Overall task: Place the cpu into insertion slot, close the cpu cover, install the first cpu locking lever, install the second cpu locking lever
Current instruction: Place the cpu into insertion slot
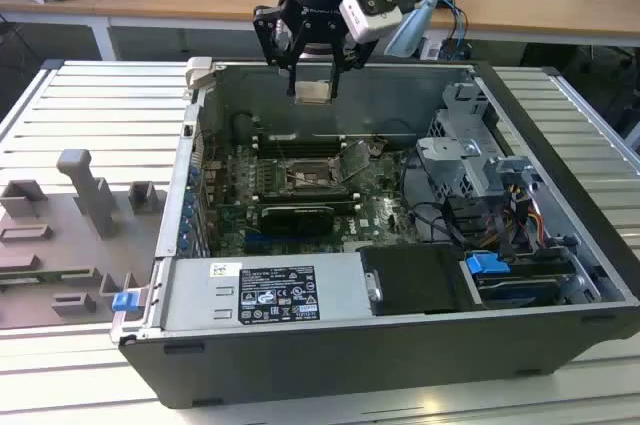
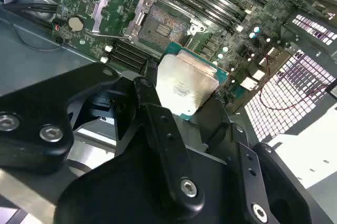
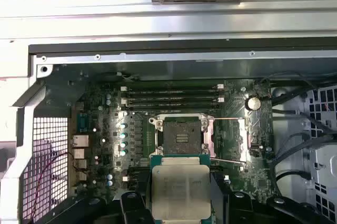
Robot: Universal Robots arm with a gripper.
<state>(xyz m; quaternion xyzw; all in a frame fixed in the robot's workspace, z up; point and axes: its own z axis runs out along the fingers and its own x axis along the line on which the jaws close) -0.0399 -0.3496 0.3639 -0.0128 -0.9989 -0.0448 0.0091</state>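
your fingers are closed on the cpu, held flat and well above the open socket, whose cover stands swung aside.

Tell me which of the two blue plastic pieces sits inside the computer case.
The blue tab on the exterior view's right, within the walls of the case. The other blue piece sits outside that case, by the grey tray.

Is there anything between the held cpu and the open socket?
Nothing; in the exterior view only open air separates the cpu from the socket.
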